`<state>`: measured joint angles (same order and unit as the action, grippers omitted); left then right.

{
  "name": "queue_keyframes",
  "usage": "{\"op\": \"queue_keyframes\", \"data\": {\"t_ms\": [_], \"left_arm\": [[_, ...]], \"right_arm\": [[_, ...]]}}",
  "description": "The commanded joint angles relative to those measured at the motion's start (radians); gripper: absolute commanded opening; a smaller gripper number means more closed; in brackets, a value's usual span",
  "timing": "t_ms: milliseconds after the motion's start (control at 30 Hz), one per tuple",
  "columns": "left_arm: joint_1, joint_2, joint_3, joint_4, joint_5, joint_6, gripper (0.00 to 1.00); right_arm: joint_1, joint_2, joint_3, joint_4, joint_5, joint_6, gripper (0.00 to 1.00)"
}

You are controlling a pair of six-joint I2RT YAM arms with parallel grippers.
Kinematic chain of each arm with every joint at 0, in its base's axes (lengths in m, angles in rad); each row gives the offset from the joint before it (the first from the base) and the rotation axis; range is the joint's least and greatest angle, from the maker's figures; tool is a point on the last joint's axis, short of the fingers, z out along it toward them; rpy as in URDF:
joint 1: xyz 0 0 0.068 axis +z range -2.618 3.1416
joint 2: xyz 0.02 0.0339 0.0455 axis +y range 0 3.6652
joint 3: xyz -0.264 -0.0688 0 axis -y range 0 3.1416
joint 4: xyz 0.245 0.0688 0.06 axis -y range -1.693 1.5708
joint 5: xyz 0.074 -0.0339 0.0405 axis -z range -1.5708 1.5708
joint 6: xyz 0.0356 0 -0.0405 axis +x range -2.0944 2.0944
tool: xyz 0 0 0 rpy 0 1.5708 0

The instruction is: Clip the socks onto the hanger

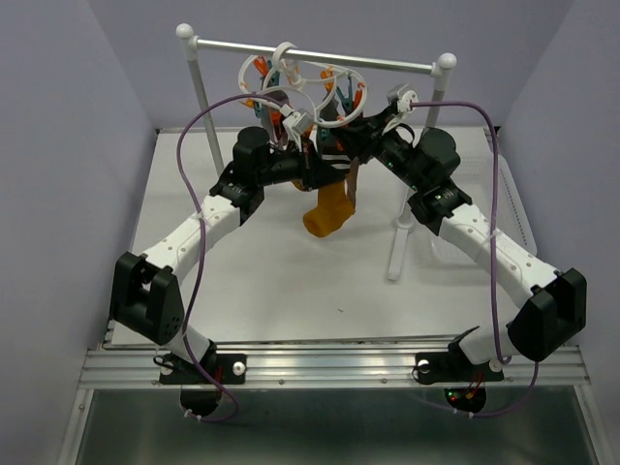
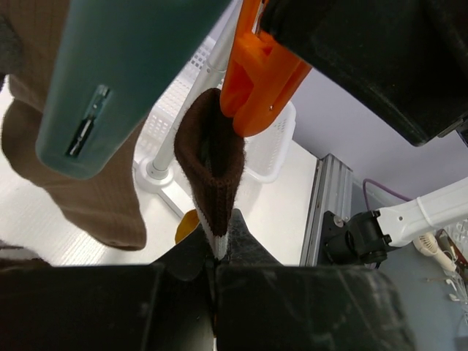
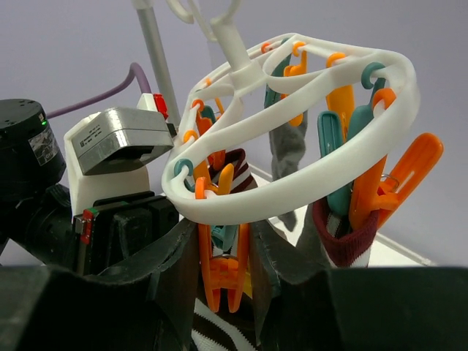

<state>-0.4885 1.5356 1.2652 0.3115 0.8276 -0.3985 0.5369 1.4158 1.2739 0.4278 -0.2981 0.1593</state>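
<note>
The white hanger [image 1: 302, 85] hangs from a rack bar; its ring [image 3: 292, 186] carries orange and teal clips. My left gripper [image 2: 218, 252] is shut on the white-edged cuff of a dark brown sock [image 2: 212, 153], holding its open top right under an orange clip [image 2: 259, 80]. My right gripper [image 3: 225, 256] has a finger on each side of an orange clip [image 3: 225, 267] and squeezes it; the clip's tips stand slightly apart above a striped sock [image 3: 219, 333]. A mustard sock [image 1: 327, 215] dangles below both grippers. A maroon-cuffed sock [image 3: 349, 245] is clipped at the right.
The white two-post rack with metal crossbar [image 1: 387, 63] stands at the back; one foot post [image 1: 397, 247] is right of centre. A white basket [image 2: 274, 150] sits at the table's right side. A tan sock [image 2: 80, 190] and a teal clip [image 2: 110, 80] hang close to my left wrist.
</note>
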Motion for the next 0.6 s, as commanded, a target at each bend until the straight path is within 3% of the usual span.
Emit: {"op": "queue_keyframes", "data": {"t_ms": [0, 567], "left_arm": [[0.008, -0.048, -0.02, 0.023, -0.022, -0.043, 0.0], [0.01, -0.071, -0.029, 0.031, 0.013, -0.074, 0.0]], "right_arm": [[-0.003, -0.051, -0.004, 0.078, -0.061, -0.018, 0.01], [-0.003, -0.017, -0.002, 0.146, -0.133, -0.038, 0.01]]}}
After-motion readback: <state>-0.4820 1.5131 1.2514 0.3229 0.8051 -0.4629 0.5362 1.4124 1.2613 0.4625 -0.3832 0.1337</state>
